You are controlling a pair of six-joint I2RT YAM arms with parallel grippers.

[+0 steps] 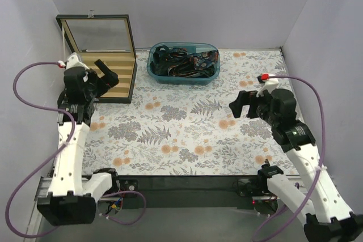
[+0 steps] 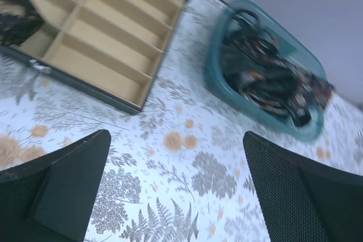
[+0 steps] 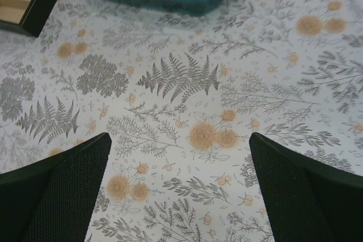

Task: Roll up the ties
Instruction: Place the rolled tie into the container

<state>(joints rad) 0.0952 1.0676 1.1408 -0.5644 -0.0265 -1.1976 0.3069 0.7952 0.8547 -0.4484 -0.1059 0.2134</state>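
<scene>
left gripper [image 2: 176, 138] and right gripper [image 3: 180, 138] both gape wide, holding nothing — best to dip one into the teal bin [image 1: 180, 80], pinch a single end among the ties [image 1: 180, 60], lift slowly.

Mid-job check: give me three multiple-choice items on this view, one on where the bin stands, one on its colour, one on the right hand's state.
1. Where is the bin?
A) right of the box, at the far side
B) at the near edge, between the arms
C) inside the box
2. What colour is the bin?
A) red
B) teal
C) white
3. The right hand is:
A) shut, gripping something
B) shut, empty
C) open, empty
Answers: 1 A, the top view shows it just right of the box; 2 B, its walls are teal; 3 C, the wrist view shows its jaws wide apart with only cloth between them.
</scene>
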